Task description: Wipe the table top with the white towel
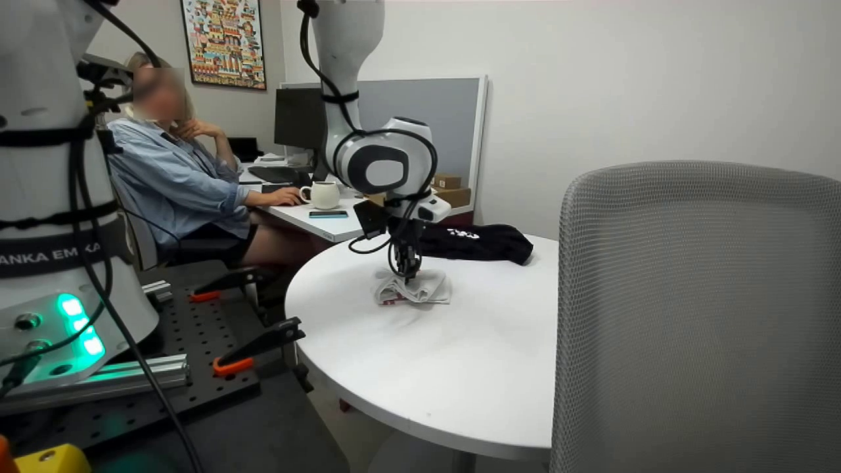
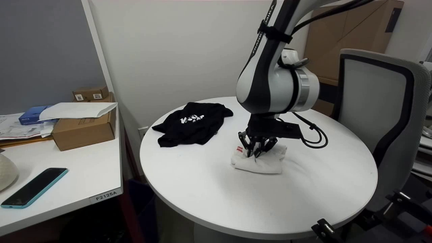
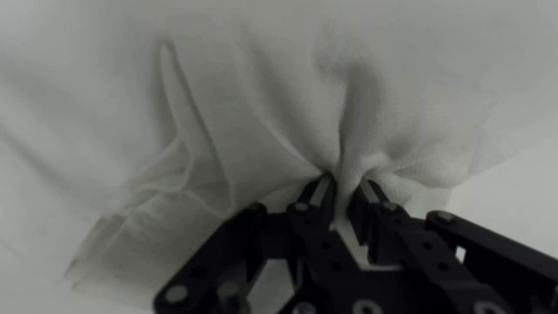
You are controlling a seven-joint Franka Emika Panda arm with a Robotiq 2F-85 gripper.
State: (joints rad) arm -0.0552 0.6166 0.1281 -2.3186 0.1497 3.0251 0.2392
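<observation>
The white towel lies bunched on the round white table (image 1: 473, 368); the table also shows in an exterior view (image 2: 209, 192). The towel shows in both exterior views (image 1: 432, 290) (image 2: 261, 166), with red stripes at one edge. My black gripper (image 1: 409, 277) points down onto the towel near the table's middle. It also shows in an exterior view (image 2: 255, 156). In the wrist view, the fingertips (image 3: 344, 194) are shut on a pinched fold of the towel (image 3: 261, 152), and creases spread from them. The towel's underside is hidden.
A black cloth with white print (image 1: 476, 243) (image 2: 194, 125) lies on the table near the wall. A grey mesh chair (image 1: 696, 315) (image 2: 374, 91) stands at the table's edge. A desk (image 2: 84, 182) with boxes and a phone is beside the table. A person (image 1: 177, 164) sits there.
</observation>
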